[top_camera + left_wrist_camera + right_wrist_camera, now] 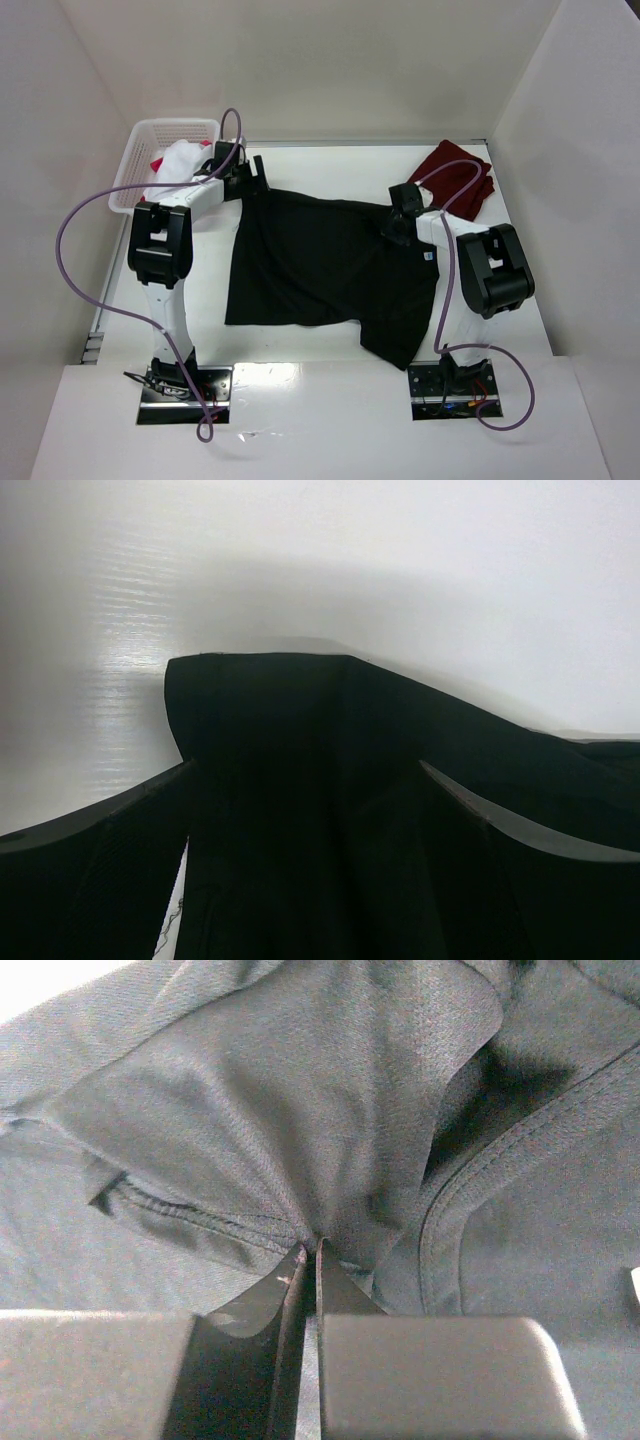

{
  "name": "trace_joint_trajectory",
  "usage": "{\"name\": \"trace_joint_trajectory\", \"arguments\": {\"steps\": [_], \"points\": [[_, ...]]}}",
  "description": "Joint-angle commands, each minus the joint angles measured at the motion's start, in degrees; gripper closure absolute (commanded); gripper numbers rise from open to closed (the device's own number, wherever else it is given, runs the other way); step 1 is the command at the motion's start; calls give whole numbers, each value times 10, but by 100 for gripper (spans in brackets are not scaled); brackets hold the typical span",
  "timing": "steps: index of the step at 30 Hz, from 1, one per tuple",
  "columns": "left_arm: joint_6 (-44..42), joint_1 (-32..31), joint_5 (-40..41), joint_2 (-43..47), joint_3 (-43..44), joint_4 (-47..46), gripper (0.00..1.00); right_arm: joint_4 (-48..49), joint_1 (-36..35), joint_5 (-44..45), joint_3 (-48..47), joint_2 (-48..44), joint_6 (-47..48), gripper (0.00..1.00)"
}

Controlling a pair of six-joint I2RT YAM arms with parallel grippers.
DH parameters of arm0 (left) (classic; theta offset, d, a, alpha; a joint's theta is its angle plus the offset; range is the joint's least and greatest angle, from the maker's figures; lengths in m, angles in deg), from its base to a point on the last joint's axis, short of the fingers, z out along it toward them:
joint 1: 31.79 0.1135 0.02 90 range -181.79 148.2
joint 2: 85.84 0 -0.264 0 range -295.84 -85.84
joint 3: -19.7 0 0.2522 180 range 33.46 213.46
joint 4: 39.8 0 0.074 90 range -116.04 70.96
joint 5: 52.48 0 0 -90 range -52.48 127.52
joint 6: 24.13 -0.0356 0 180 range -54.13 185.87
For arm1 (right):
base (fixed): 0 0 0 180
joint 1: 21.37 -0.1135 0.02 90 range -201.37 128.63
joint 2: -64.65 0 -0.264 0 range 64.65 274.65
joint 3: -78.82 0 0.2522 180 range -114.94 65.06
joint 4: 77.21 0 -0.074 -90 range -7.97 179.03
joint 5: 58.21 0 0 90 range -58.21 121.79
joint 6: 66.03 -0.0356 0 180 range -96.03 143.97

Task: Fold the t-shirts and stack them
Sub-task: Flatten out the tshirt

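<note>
Pinching a fold of the black t-shirt (320,260) in my right gripper (312,1245); my left gripper (305,770) stands spread wide over its edge.

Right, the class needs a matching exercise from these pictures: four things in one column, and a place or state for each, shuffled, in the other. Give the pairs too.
Column one
1. black shirt
2. maroon shirt
3. basket
4. right gripper

Column two
A. far left corner
B. shut on a pinch of the black shirt
C. spread out in the middle
D. bunched at the far right

Pairs: 1-C, 2-D, 3-A, 4-B
</note>
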Motion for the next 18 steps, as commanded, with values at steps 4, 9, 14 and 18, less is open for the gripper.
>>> {"name": "trace_joint_trajectory", "arguments": {"steps": [4,9,14,18], "points": [[-20,0,-10,-11,16,-12,7,-27,-7,24,-60,-27,11,90],[-20,0,-16,-16,16,-12,7,-27,-7,24,-88,-32,16,87],[-20,0,-22,-16,16,-12,8,-27,-7,19,-88,-15,21,57],[-20,0,-22,-16,11,-12,8,-27,-7,19,-70,-15,16,47]]}}
